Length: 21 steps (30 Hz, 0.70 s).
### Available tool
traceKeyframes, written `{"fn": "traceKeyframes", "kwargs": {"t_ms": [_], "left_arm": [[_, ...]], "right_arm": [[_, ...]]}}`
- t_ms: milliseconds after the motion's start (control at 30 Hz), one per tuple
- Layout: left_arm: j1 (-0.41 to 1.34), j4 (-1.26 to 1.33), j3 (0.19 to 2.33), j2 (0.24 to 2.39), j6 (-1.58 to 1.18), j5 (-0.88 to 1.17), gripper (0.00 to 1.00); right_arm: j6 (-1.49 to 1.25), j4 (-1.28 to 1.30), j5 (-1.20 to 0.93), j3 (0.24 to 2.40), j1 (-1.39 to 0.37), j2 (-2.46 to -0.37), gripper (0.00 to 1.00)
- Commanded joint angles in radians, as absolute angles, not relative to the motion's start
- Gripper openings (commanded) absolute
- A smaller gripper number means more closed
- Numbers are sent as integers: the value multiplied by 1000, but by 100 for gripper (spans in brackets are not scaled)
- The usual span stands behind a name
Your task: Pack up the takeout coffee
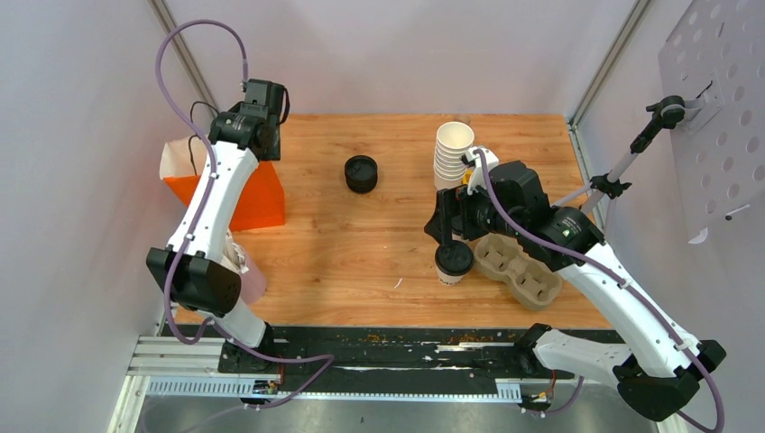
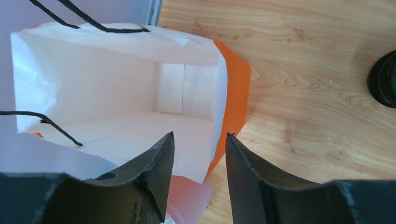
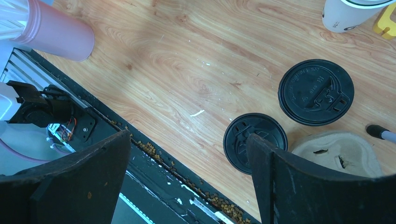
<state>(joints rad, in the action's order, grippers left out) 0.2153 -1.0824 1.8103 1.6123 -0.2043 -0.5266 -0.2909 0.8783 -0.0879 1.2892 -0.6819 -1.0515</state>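
Near edge: R gripper (image 3: 187, 135) hangs over the table (image 1: 361, 262) w/ jaws spread wide, nothing btwn them. By its right finger's tip stands a lidded cup (image 1: 453, 262), its white wall showing from above, right at the near-left end of the cardboard carrier (image 1: 521, 269). A second black lid (image 3: 316, 92) sits just beyond it, also beside the carrier. The cup under that lid isn't visible, and overhead the arm hides it. Pink cup (image 3: 51, 28) stands near-left, partly under the L arm.

Mid-table: a black round item (image 1: 361, 173), cup or loose lids can't tell. Farther right is a tall stack of white cups (image 1: 453, 152).

Far left: orange bag (image 1: 262, 203) upright, mouth open, white inside. L gripper (image 2: 200, 136) is over its mouth, jaws part open, bag's right wall lining up w/ the gap; contact can't tell. Both lids are outside the bag.
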Motion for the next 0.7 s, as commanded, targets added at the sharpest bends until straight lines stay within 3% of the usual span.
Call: {"fn": "traceKeyframes", "kwargs": {"t_ms": [0, 400, 667], "left_arm": [[205, -1061, 1876, 1632, -190, -573, 52], [187, -1047, 1881, 1677, -154, -482, 34], [186, -1063, 1910, 1677, -154, -415, 5]], "right_arm": [[-274, 862, -92, 1297, -679, -1045, 94], [-278, 874, -74, 1288, -679, -1024, 94], [-274, 871, -71, 1272, -677, -1020, 94]]}}
